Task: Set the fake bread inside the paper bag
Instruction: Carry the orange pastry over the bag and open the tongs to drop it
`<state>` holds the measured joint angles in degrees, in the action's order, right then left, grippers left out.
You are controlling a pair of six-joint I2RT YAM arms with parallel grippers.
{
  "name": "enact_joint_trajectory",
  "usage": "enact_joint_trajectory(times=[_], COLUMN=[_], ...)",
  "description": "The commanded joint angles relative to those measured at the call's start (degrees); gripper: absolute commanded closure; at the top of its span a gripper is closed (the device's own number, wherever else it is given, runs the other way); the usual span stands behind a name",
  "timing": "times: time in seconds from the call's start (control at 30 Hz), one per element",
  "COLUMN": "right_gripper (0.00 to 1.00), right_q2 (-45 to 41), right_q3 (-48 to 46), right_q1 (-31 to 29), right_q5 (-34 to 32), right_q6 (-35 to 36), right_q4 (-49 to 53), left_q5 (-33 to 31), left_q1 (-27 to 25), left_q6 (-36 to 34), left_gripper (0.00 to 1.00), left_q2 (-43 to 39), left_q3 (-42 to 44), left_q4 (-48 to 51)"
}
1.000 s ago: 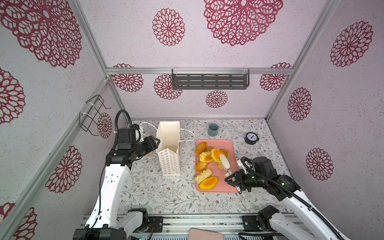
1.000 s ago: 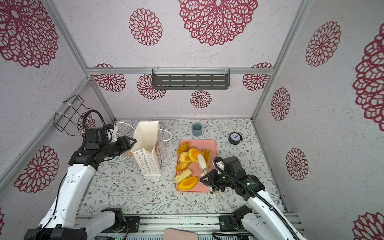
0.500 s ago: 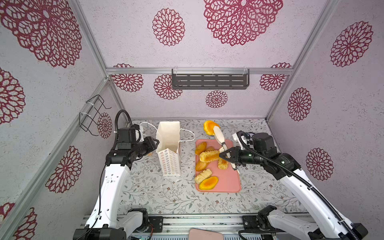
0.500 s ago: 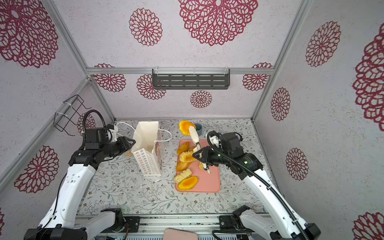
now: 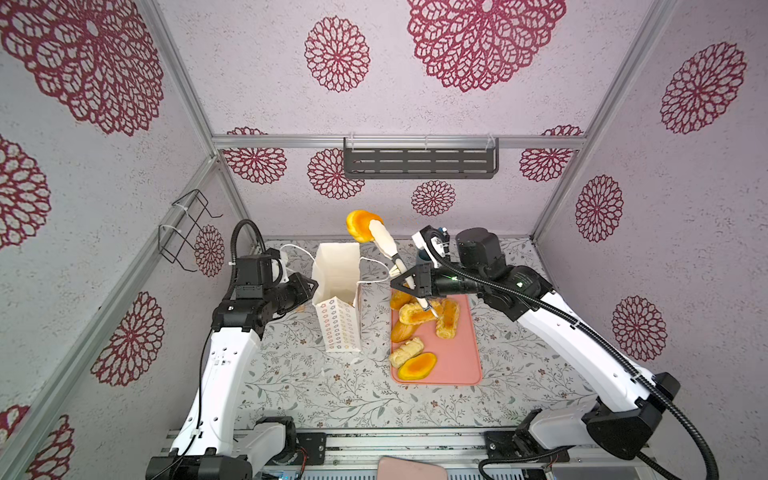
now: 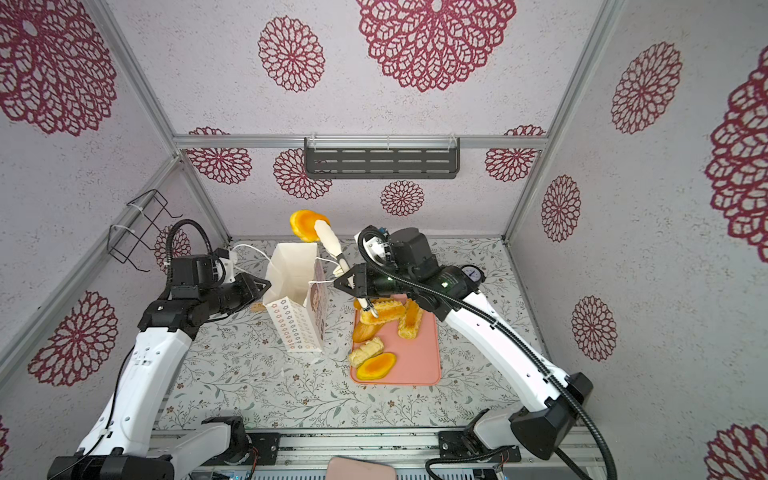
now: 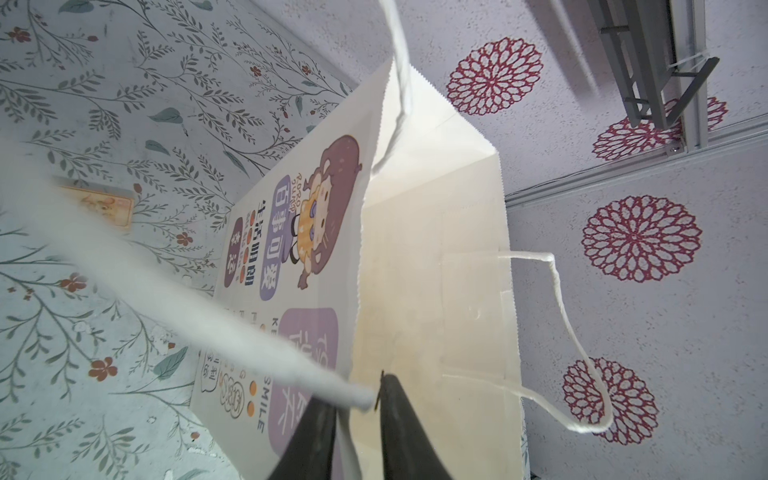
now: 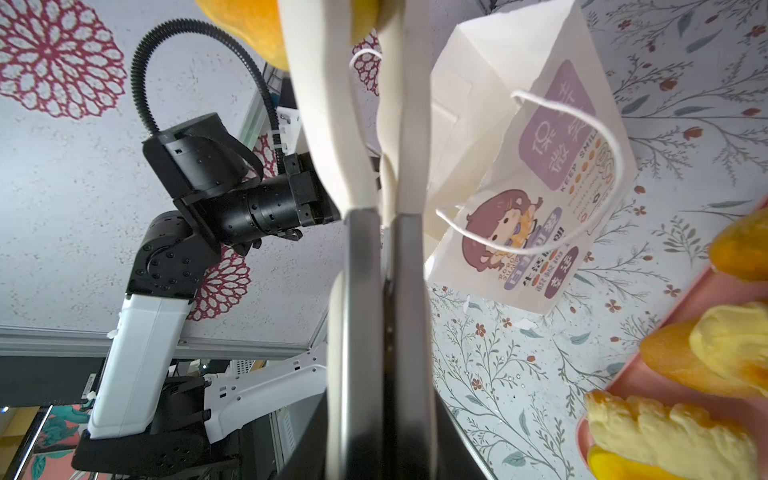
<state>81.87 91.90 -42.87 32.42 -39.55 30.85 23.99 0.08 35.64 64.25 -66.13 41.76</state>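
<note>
The white paper bag (image 5: 336,299) (image 6: 293,307) stands open-topped left of a pink tray (image 5: 457,357). My left gripper (image 5: 313,286) (image 7: 359,390) is at its rim, jaws narrowly open astride the bag's near wall (image 7: 432,249), one finger inside. My right gripper (image 5: 401,282) (image 8: 384,415) is shut on the metal handles of white tongs (image 5: 384,241). The tongs pinch a round orange piece of fake bread (image 5: 359,224) (image 6: 303,224) high above the bag's far right corner. Several more pieces of fake bread (image 5: 415,313) lie on the tray.
A small card (image 6: 257,306) lies on the floral table behind the left gripper. A gauge (image 6: 473,274) sits behind the right arm. A dark shelf (image 5: 419,162) hangs on the back wall and a wire rack (image 5: 187,232) on the left wall.
My right arm has lifted the tongs with the orange bread off the tray, up and left to above the bag. The left gripper's jaws have narrowed at the bag's rim.
</note>
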Motion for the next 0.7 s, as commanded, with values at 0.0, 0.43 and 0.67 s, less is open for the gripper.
enact_joint_trajectory(times=[0.0,0.43,0.67], right_gripper=[0.75,0.74,0.67], right_q2=[1.4,7.85,8.74], right_q3=[3.96,9.74,10.18], right_q1=[-1.1,-4.48,-4.76], right_q5=[-1.44,-5.72,-6.09], right_q6=[3.34,7.02,7.5], right_q4=[1.04,10.38,11.41], left_q5=[0.8,0.89,0.82], left_q1=[-0.43,-0.43,-0.43], left_q6=[-0.22,-0.18,-0.22], left_gripper=[0.8,0.92,0.94], left_q2=[0.27,0.24,0.27], left_q3=[-0.08,0.74,0.87], left_q4=[-1.85,-2.57,-2.58])
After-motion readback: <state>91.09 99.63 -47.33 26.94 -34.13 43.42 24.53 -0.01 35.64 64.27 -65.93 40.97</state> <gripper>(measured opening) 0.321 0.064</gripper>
